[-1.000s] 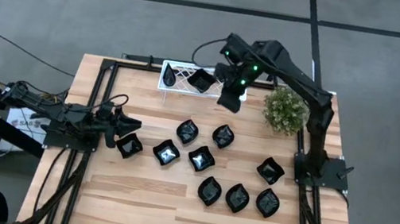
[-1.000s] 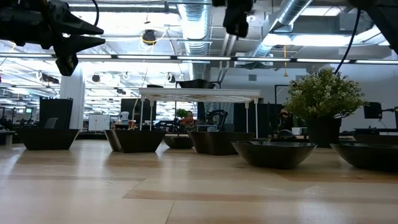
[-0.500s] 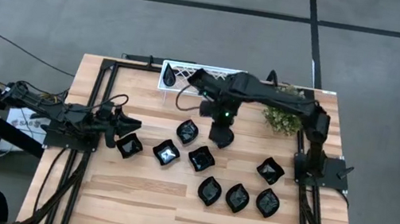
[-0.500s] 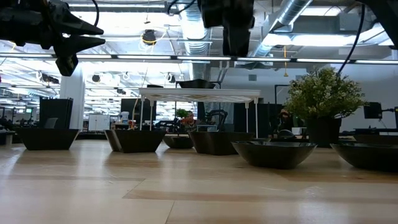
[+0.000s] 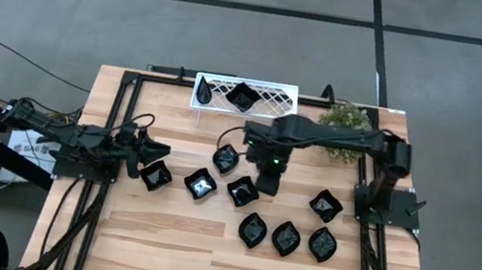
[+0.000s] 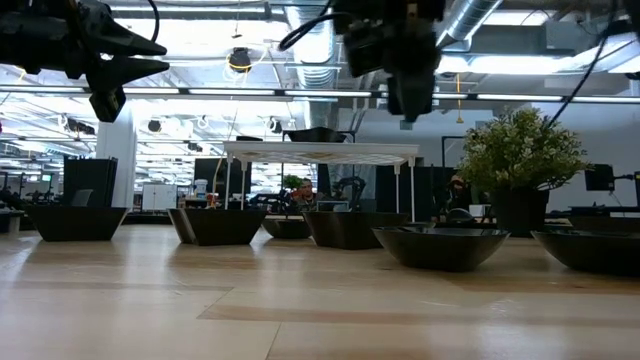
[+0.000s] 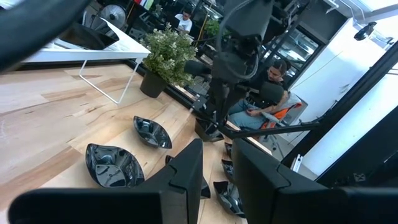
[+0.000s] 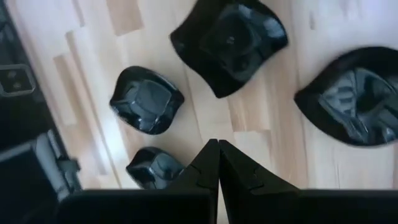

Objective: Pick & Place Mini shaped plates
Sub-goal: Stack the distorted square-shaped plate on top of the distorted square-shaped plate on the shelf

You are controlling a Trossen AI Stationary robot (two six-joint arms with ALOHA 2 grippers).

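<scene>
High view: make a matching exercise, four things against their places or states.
Things:
1. white lattice tray
2. potted plant
3. right end effector
4. left end effector

Places or states:
A. shut, above the middle plates
B. far edge, two black plates in it
C. near the left edge, beside a plate
D. far right corner

Pairs: 1-B, 2-D, 3-A, 4-C

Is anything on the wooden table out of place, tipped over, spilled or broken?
Nothing stands out. The small glossy black plates sit upright and apart on the light wooden table, two already in the white lattice tray. The green potted plant stands upright. No spill or damage shows.
</scene>
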